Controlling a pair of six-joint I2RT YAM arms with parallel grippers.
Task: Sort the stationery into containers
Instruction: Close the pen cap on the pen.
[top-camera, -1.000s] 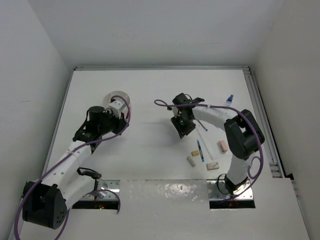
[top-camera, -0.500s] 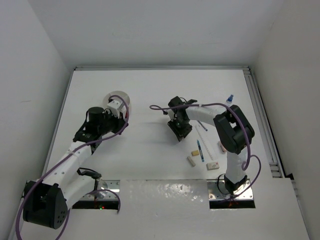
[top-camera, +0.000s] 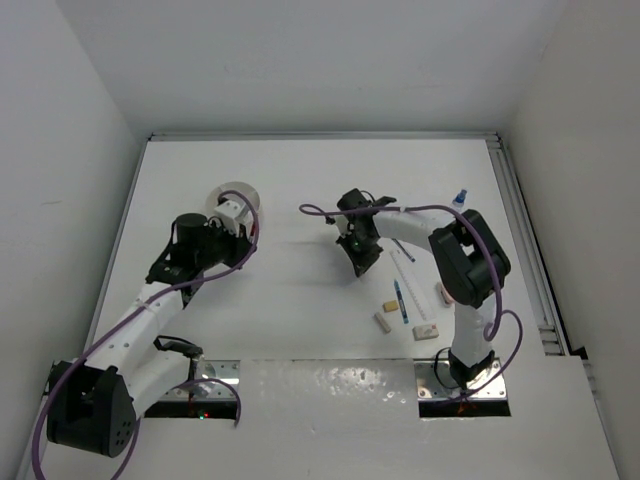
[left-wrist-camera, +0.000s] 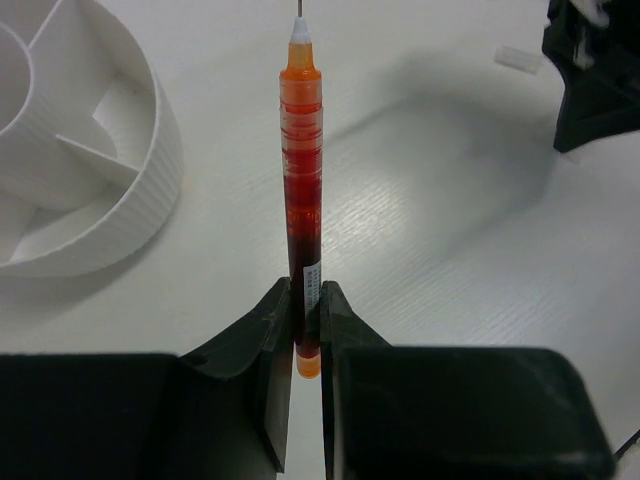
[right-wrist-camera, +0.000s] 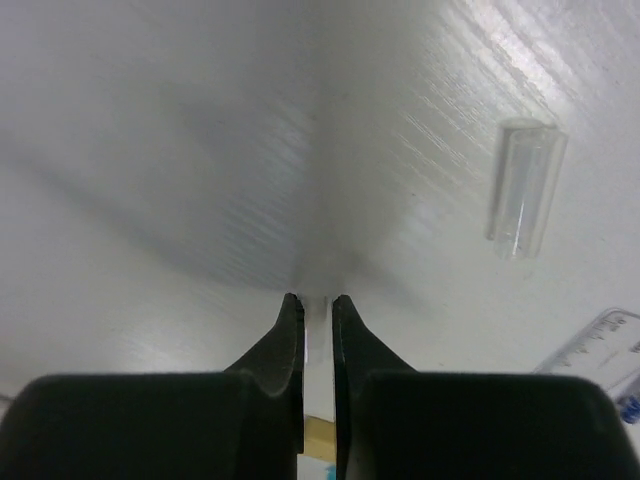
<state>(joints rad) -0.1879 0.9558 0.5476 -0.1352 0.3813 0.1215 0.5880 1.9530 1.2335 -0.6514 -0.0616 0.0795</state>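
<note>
The tub (top-camera: 232, 192) is set in the left half of the counter (top-camera: 300, 170), towards the far edge. A pen (left-wrist-camera: 302, 200) is held between the left fingers (left-wrist-camera: 283, 300), with the tub on its left. The bottle (top-camera: 459, 198) is stood near the right edge. A second pen (top-camera: 401, 300) is laid in the right half, nearer the front edge, with an eraser (top-camera: 390, 306) and a second eraser (top-camera: 382, 321) just left of it and a third eraser (top-camera: 426, 329) to its right. A small tube (right-wrist-camera: 525, 188) is laid ahead and to the right of the right fingers (right-wrist-camera: 296, 310).

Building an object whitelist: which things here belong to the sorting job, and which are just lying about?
Job: red-orange pen, white tub, blue pen, tan eraser, pink eraser, white eraser, blue-capped bottle.
Lying about: purple cable, side rail.
</note>
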